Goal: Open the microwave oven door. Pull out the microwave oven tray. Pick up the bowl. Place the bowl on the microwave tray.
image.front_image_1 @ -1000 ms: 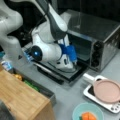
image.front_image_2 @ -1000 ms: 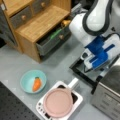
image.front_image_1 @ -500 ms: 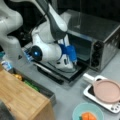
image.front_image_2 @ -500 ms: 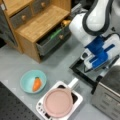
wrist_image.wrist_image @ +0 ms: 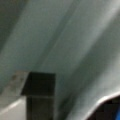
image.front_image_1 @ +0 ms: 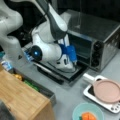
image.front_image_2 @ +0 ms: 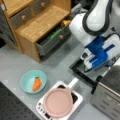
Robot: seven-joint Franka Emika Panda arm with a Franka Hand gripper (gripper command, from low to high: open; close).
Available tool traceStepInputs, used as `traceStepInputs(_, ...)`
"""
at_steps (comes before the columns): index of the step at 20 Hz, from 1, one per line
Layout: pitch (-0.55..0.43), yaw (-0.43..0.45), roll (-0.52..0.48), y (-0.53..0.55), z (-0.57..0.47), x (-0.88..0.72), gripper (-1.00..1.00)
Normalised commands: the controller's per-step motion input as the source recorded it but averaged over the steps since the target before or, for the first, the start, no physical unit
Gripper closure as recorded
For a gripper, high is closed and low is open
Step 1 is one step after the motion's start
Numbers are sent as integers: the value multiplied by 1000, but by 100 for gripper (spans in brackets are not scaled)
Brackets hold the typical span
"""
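- The desk (image.front_image_2: 15,62) is seen as a grey surface carrying everything; places below are given relative to the microwave oven.
- The microwave oven (image.front_image_1: 100,37) is shown in both front views as a silver box with black knobs in a column on its front.
- The wooden cabinet (image.front_image_2: 35,25) is placed well apart from the oven, across the desk, with one drawer pulled open and green and yellow items inside.
- The microwave oven door (image.front_image_1: 62,73) is folded down flat in front of the oven's opening, so the oven is already open.
- The arm's white and blue end is lowered over the folded door, right at the oven's mouth.
- The pincer (image.front_image_1: 71,65) is held low just above the door, at the front of the oven; it is nearly closed, and whether anything is held cannot be told.
- The microwave oven tray cannot be made out with certainty in the dark opening.
- A white slab with small buttons (image.front_image_2: 75,100) is set near the oven's front corner, and a pink plate (image.front_image_2: 58,102) is laid on it.
- The bowl (image.front_image_2: 33,81) is left on the desk, further from the oven than the plate, just beside the slab, with an orange carrot-like piece (image.front_image_2: 36,84) inside.
- In the wrist view only a pale grey surface and a dark block are shown.
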Motion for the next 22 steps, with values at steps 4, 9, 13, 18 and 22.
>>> traceStepInputs(4,14,-170,15,-97,-3,-127,100)
traceStepInputs(9,58,-59,-18,-218,108,-147,100)
traceStepInputs(13,62,91,-33,-258,209,-153,100)
traceStepInputs(18,19,189,-12,-126,157,-128,100)
traceStepInputs(22,-3,216,-18,-100,108,-65,100)
